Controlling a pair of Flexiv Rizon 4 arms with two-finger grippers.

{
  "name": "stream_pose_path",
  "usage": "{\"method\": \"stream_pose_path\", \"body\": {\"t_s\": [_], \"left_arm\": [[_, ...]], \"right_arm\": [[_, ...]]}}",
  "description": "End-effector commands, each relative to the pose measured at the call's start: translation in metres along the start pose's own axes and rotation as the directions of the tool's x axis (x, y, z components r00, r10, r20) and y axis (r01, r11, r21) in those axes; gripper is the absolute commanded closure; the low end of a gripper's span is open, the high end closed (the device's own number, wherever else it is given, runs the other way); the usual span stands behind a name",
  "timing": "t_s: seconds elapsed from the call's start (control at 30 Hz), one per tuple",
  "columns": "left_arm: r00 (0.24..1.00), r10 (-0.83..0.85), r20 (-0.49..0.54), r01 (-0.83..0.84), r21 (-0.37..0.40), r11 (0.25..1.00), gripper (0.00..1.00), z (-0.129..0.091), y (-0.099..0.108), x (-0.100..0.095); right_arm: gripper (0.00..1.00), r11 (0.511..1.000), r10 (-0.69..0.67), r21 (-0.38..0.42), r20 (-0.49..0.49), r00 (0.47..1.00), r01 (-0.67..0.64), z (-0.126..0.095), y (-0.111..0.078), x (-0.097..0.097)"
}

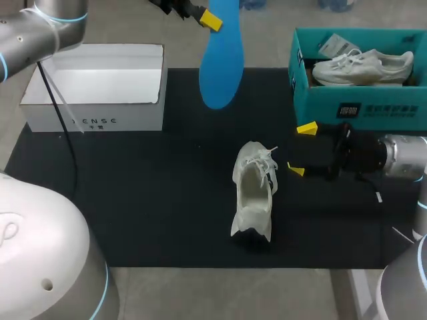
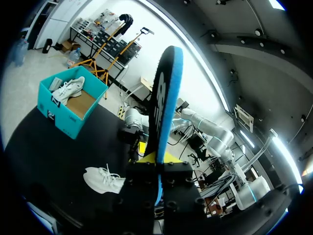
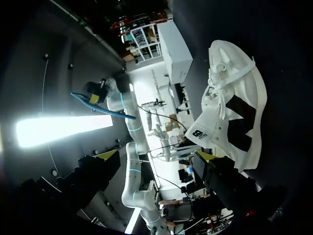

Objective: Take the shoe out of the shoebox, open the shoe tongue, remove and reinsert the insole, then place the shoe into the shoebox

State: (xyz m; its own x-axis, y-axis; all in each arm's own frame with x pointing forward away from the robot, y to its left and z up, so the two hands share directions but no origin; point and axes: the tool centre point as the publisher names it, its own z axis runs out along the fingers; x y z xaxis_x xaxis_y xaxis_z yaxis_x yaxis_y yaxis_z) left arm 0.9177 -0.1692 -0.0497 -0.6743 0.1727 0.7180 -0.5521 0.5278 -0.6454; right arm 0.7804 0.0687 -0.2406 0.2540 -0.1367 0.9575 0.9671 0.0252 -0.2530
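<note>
Two jobs are being shared between the arms. The left gripper (image 1: pixel 208 19) is clenching one end of the blue insole (image 1: pixel 220 67) and holding it high over the far side of the black mat (image 1: pixel 147 193). The insole is hanging freely with its long body pointing down and touching nothing. Seen from the left wrist, it is sitting edge-on between the fingers, which is probably giving a firm pinch across its thin section. The white shoe (image 1: pixel 254 190) is lying near the middle of the mat, below and nearer than the insole. Its lace end is facing the far side and its mouth is gaping with the tongue pulled back, so the insole looks to be out and waiting to go back in. The right gripper (image 1: pixel 301 149) is hovering just beside the shoe on its right. Its fingers are spread wide and grasping nothing, likely placed to steady the shoe during reinsertion. The teal shoebox (image 1: pixel 360 110) is standing at the far right with a second shoe (image 1: pixel 363 68) inside. A white box (image 1: pixel 93 120) is sitting open at the far left, well apart from the work.
</note>
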Motion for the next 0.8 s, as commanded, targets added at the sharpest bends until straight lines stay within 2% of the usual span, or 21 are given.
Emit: {"method": "stream_pose_path", "body": {"t_s": [0.03,0.27,0.57,0.8], "left_arm": [[1.000,0.000,0.002,0.000,0.001,1.000,1.00,0.000,0.001,0.001],[1.000,0.000,0.002,0.000,0.001,1.000,1.00,0.000,0.001,0.001],[1.000,0.000,0.002,0.000,0.001,1.000,1.00,0.000,0.001,0.001],[1.000,0.000,0.002,0.000,0.001,1.000,1.00,0.000,0.001,0.001]], "right_arm": [[0.00,1.000,0.028,0.011,0.033,0.999,-0.028,0.014,0.005,0.016],[0.00,0.997,0.076,0.025,0.104,0.992,-0.079,0.046,0.008,0.041],[0.00,0.993,0.119,-0.016,0.130,0.984,-0.118,0.066,0.000,0.044],[0.00,0.994,0.106,-0.012,0.147,0.983,-0.105,0.079,-0.004,0.048]]}}
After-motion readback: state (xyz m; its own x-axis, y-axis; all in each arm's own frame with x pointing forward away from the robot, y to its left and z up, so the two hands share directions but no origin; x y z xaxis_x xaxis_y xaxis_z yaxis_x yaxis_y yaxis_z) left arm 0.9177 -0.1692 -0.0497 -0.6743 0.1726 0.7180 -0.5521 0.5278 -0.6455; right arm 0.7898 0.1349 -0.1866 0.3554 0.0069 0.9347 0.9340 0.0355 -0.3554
